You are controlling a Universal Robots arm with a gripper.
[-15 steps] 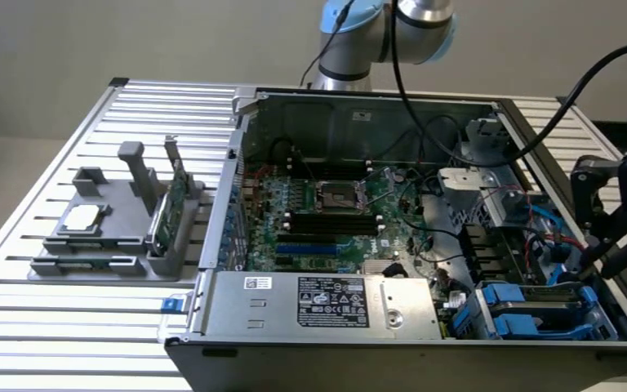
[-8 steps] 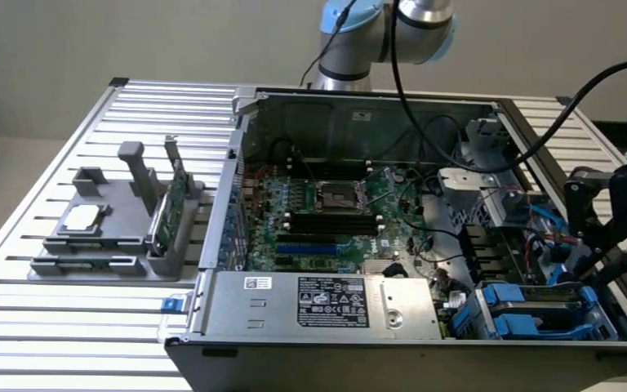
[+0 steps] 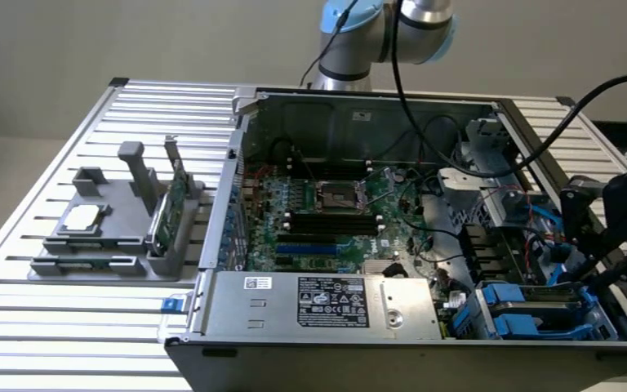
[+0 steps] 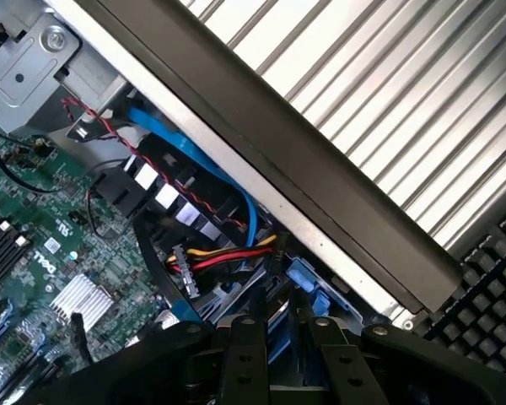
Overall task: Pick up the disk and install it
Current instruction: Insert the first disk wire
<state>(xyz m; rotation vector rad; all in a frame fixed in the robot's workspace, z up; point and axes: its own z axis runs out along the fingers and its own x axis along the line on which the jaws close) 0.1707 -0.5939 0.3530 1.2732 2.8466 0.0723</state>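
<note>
Ribbed aluminium slats make up the surface (image 3: 30,327), pale against a plain beige wall. On it lies an open computer case (image 3: 401,367), its green motherboard (image 3: 325,220) facing upward. A silver power supply (image 3: 281,314) sits along the case's near edge. It carries a black and white label (image 3: 333,300) whose print is too small to read.

Towards the exterior view's left, a grey fixture (image 3: 107,245) stands on the slats. It holds a small square chip (image 3: 82,216) lying flat and a thin green card (image 3: 166,216) standing on edge.

The arm (image 3: 390,33), silver with blue joint caps, rises behind the case. Its black pincer (image 3: 607,273) hangs at the exterior view's right, low over the near corner of the case. The disk (image 3: 531,306), framed in blue plastic, stands on edge in the drive bay in that corner, just beside the pincer's tips.

In the wrist view the pincer (image 4: 280,354) points down into that bay. Its two black fingers (image 4: 240,363) stand close together with blue plastic showing between them. I cannot tell whether they clench the blue bracket or merely straddle it.

The motherboard (image 4: 34,219) bears a white "DELL" logo near a finned silver heatsink (image 4: 80,299). A flat blue cable (image 4: 194,164) runs along the case wall. Outside the case, a black keyboard (image 4: 489,278) lies on the slats.
</note>
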